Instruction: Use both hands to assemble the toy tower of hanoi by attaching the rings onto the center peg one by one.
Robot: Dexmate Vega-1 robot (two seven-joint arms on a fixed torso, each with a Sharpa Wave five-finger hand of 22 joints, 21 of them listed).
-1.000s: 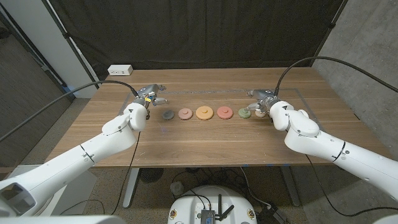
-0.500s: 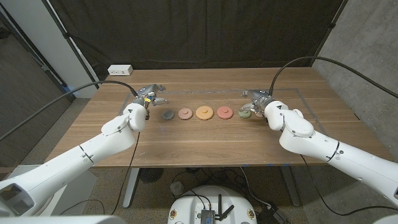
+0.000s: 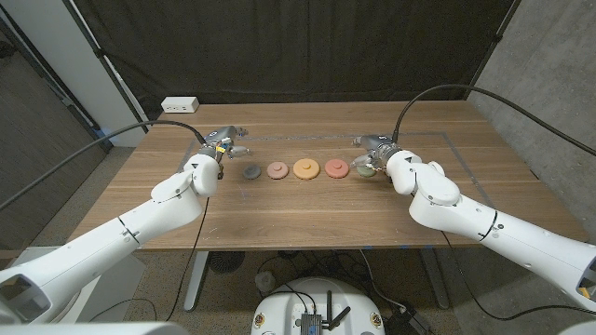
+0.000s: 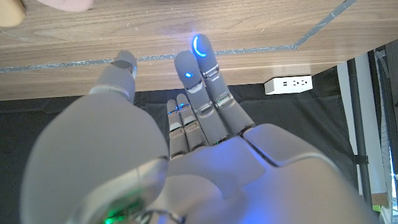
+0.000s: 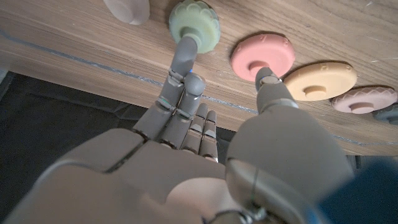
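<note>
Starting at the right hand [image 5: 186,137]: our fingers [image 5: 184,53] reach out straight and spread, grasping nothing, and one fingertip hovers near the green ring [image 5: 194,22], not touching it. The thumb tip pokes up just below the red ring [image 5: 263,56]. From the head camera the right hand [image 3: 372,151] sits at the right end of the row, hovering over the green ring [image 3: 365,169], partly covering it.

Left hand [image 4: 186,143] is loose too, fingers [image 4: 202,62] extended and apart with nothing in them, a blue glow on one fingertip. In the head view the left hand [image 3: 223,142] hangs just beside the dark gray ring [image 3: 250,171], not touching it as far as we can tell.

The rings lie flat in a line across the middle of the wooden counter [image 3: 307,219]: dark gray, then a pinkish ring [image 3: 277,170], the orange ring [image 3: 304,168], the red one, the green one. They're near each other but not stacked. In the right wrist view there's also a pale rounded piece [image 5: 127,9] next to the green ring; we can't tell what it is.

Further out, a white power strip [image 3: 181,105] sits at the counter's far left corner, and a black curtain [image 3: 298,46] hangs behind.
</note>
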